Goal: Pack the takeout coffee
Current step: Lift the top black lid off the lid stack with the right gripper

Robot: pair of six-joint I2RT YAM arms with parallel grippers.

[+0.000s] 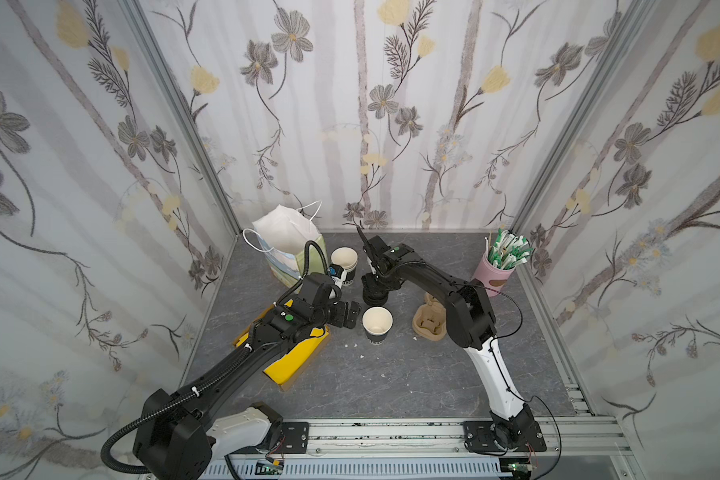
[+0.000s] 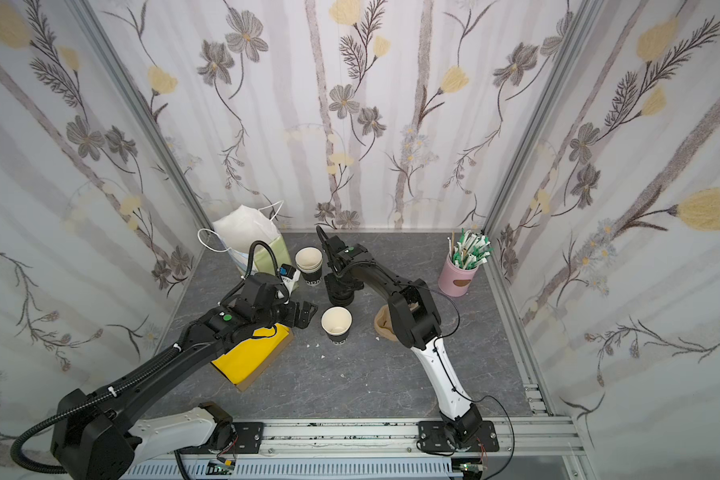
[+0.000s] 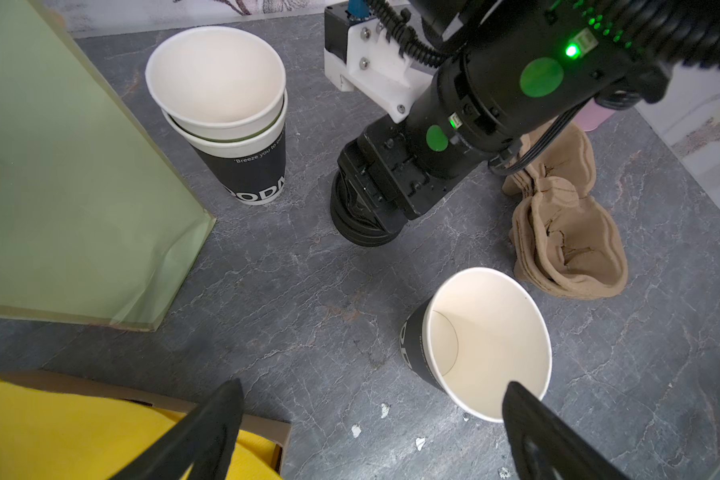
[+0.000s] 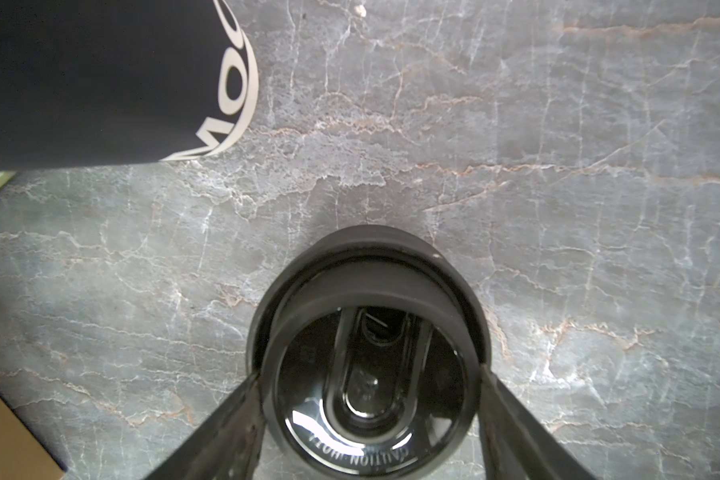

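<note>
Overhead stereo pair, close wrist views

Floral walls [image 1: 350, 104], grey marbled tabletop [image 1: 391, 374]

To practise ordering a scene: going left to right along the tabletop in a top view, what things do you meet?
Yellow-lined box → lone open cup → brown pulp carrier → pink holder of sticks.
</note>
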